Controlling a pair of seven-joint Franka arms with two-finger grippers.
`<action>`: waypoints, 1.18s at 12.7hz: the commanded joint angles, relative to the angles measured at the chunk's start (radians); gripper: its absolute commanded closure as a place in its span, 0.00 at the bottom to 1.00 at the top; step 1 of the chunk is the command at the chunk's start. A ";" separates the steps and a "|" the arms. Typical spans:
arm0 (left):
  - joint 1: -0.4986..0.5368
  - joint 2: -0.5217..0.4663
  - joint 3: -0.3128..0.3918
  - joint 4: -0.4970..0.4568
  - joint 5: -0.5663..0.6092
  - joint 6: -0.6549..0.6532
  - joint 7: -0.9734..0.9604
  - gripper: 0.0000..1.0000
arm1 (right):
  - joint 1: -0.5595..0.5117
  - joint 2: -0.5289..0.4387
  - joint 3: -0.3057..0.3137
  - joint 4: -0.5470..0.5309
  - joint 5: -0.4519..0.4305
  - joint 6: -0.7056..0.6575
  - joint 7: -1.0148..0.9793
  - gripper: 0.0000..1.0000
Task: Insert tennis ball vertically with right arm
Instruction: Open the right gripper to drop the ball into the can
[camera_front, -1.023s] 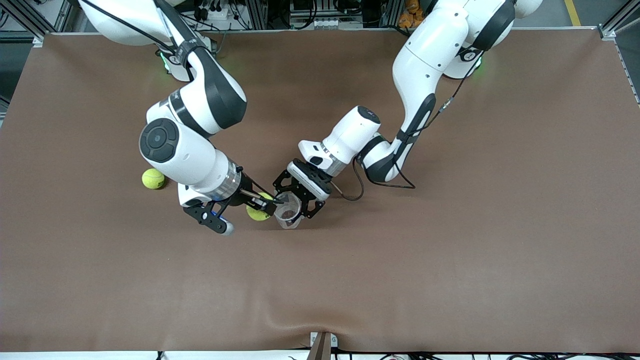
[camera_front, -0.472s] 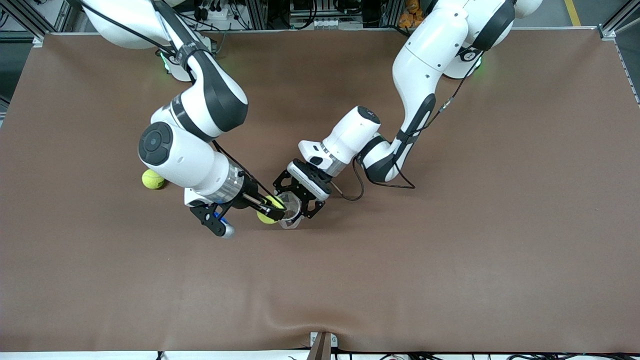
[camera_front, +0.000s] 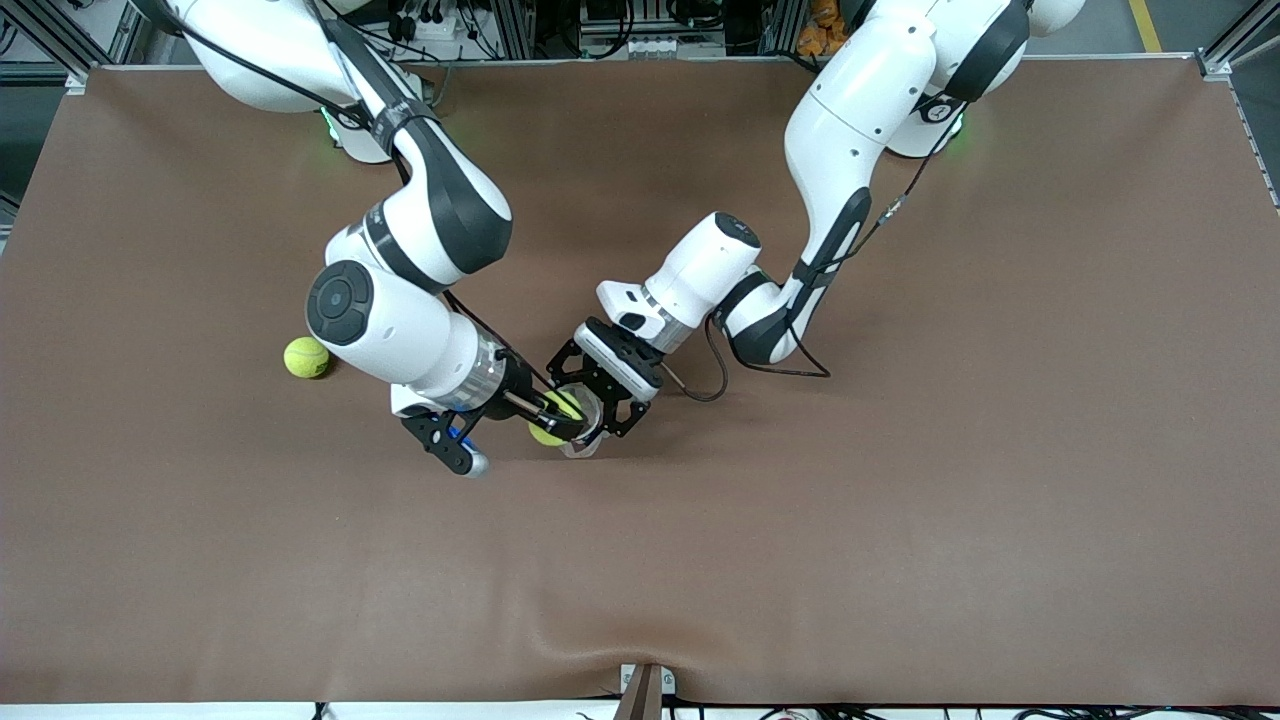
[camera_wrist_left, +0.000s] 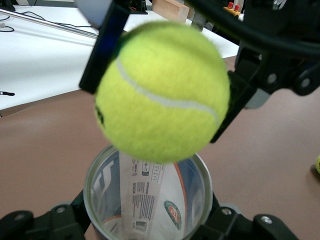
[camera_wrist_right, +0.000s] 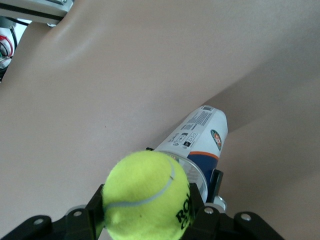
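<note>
While the right gripper (camera_front: 552, 418) clamps a tennis ball (camera_front: 549, 424) just over the can (camera_front: 583, 432) rim mid-desk (camera_front: 900, 500), the left gripper (camera_front: 592, 402) holds the can; second ball (camera_front: 306, 357) lies toward the right arm's desk end, open desk around.

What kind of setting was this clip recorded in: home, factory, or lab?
Most likely a robotics lab bench: two white jointed arms share a brown mat-covered table, aluminium framing and cables line its edge by the arms' bases, and the only props are yellow tennis balls and a clear plastic ball tube.

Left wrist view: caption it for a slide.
Right gripper holds a tennis ball over the open tube gripped by the left gripper.
</note>
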 joint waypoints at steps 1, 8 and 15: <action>-0.012 0.028 0.010 0.026 -0.004 0.015 0.006 0.16 | -0.003 -0.003 0.022 -0.003 0.019 0.009 0.015 0.53; -0.012 0.029 0.010 0.026 -0.004 0.017 0.006 0.13 | -0.012 -0.011 0.034 -0.010 0.018 -0.017 0.009 0.00; -0.012 0.028 0.010 0.026 -0.004 0.015 0.004 0.12 | -0.101 -0.170 -0.104 0.000 0.007 -0.300 -0.312 0.00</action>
